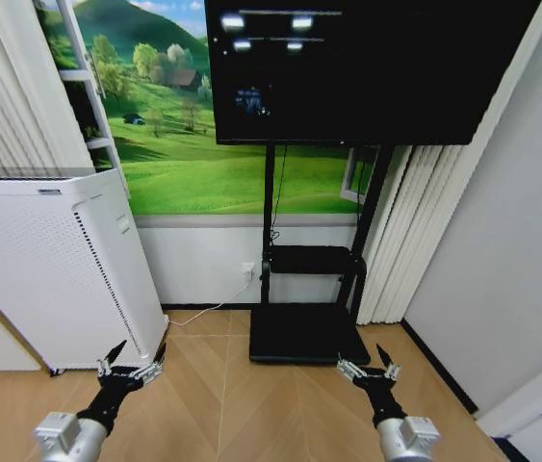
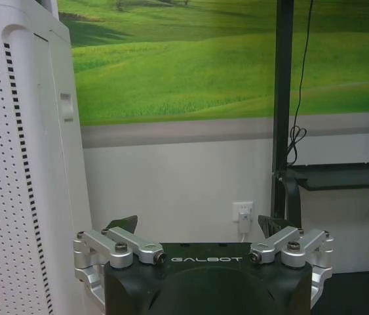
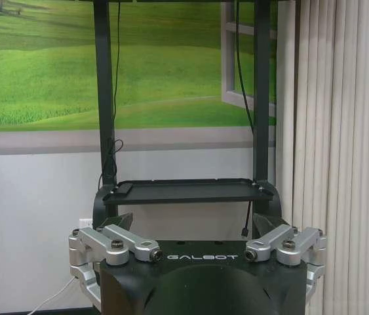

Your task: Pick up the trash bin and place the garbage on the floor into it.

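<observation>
The trash bin and the garbage are out of view. The floor (image 1: pixel 271 404) is light tan herringbone parquet, bare in front of me. My left gripper (image 1: pixel 134 364) hangs low over the floor, close to the corner of a white appliance, open with nothing between its fingers. The left wrist view has it (image 2: pixel 197 226) facing the wall. My right gripper (image 1: pixel 367 371) is also low, just in front of the TV stand's black base, open and empty. In the right wrist view it (image 3: pixel 194 222) points at the stand's shelf.
A tall white perforated appliance (image 1: pixel 59 269) stands at the left. A TV stand, with black flat base (image 1: pixel 304 337), shelf (image 3: pixel 184 190) and big screen (image 1: pixel 367 67), is straight ahead against the wall. Curtains (image 1: pixel 415 231) and a wall close the right side. A white cable runs to a socket (image 1: pixel 247 270).
</observation>
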Motion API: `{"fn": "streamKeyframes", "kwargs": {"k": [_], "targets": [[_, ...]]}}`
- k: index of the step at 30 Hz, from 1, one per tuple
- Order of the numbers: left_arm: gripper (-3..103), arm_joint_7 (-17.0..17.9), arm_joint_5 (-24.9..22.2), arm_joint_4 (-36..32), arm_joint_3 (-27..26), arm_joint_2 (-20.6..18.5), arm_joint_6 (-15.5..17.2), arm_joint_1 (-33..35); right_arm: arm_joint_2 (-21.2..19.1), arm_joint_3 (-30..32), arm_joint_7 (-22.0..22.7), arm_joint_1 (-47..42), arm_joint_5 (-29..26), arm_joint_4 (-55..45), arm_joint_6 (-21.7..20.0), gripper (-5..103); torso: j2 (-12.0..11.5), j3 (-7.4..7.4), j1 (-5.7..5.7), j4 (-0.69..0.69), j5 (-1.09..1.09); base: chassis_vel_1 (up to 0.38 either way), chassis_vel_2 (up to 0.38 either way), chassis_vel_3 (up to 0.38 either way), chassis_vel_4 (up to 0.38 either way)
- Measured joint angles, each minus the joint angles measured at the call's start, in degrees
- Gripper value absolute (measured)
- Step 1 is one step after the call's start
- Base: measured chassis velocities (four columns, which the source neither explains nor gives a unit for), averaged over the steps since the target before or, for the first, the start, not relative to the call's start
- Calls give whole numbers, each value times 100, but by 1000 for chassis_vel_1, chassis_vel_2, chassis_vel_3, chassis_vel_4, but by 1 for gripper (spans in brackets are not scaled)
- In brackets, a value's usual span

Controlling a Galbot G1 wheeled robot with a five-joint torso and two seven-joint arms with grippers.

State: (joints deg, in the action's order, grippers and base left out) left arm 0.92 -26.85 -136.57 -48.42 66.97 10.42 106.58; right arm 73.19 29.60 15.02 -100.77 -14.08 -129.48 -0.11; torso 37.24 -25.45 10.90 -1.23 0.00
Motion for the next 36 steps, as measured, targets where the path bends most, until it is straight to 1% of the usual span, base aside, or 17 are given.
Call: {"fn": "streamKeyframes", "kwargs": {"k": [2, 3, 6, 7, 13, 16, 21, 36], "targets": [[100, 0, 0, 0, 0, 0, 0, 0, 0, 0, 0, 0, 0, 0, 0, 100, 61, -37, 25, -2, 0, 0, 0, 0, 0], [100, 0, 0, 0, 0, 0, 0, 0, 0, 0, 0, 0, 0, 0, 0, 100, 61, -37, 25, -2, 0, 0, 0, 0, 0], [100, 0, 0, 0, 0, 0, 0, 0, 0, 0, 0, 0, 0, 0, 0, 100, 164, -97, 67, 1, 0, 0, 0, 0, 0], [100, 0, 0, 0, 0, 0, 0, 0, 0, 0, 0, 0, 0, 0, 0, 100, 164, -97, 67, 1, 0, 0, 0, 0, 0], [100, 0, 0, 0, 0, 0, 0, 0, 0, 0, 0, 0, 0, 0, 0, 100, 335, -201, 135, 0, 0, 0, 0, 0, 0], [100, 0, 0, 0, 0, 0, -1, 0, 0, 0, 0, 0, 0, 0, 0, 100, 376, -223, 153, 0, 0, 0, 0, 0, 0], [100, 0, 0, 0, 0, 0, 0, 0, 0, 0, 0, 0, 0, 0, 0, 100, 531, -315, 217, -1, 0, 0, 0, 0, 0], [100, 0, 0, 0, 0, 0, -1, 0, 0, 0, 0, 0, 0, 0, 0, 100, 536, -318, 220, 0, 0, 0, 0, 0, 0]]}}
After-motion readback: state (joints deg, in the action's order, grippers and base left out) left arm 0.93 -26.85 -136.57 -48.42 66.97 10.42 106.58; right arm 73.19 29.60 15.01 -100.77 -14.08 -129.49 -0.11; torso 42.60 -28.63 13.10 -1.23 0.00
